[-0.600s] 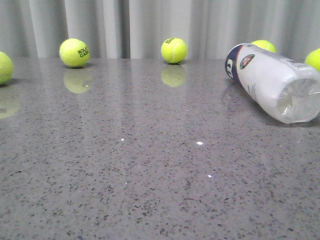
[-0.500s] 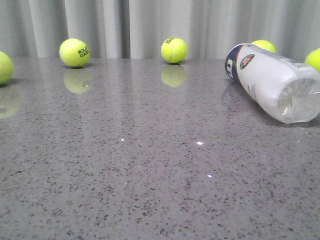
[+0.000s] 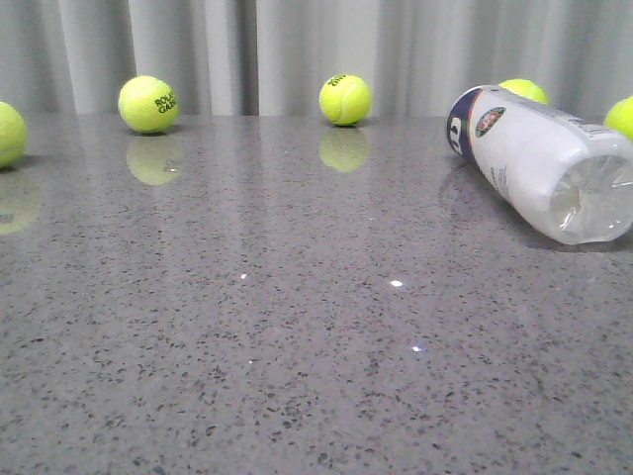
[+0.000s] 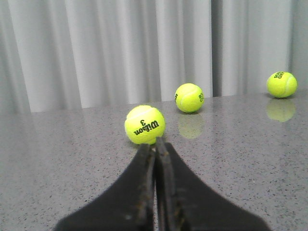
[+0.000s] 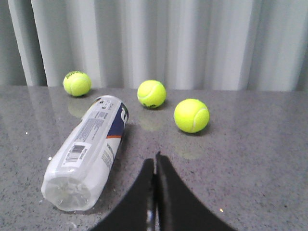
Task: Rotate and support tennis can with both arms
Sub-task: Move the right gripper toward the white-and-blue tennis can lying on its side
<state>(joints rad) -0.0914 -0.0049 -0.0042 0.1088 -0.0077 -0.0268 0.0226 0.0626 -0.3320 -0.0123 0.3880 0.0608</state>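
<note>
Beside right hand (image 5: 155, 161) (closed): tennis can (image 5: 89, 149)

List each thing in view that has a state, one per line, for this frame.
tennis can: lying on its side on the table, clear ribbed end toward the front camera, not gripped.
left gripper: shut, empty, just short of a Wilson ball.
right gripper: shut, empty, apart from the can.
tennis balls: resting loose on the table.
</note>
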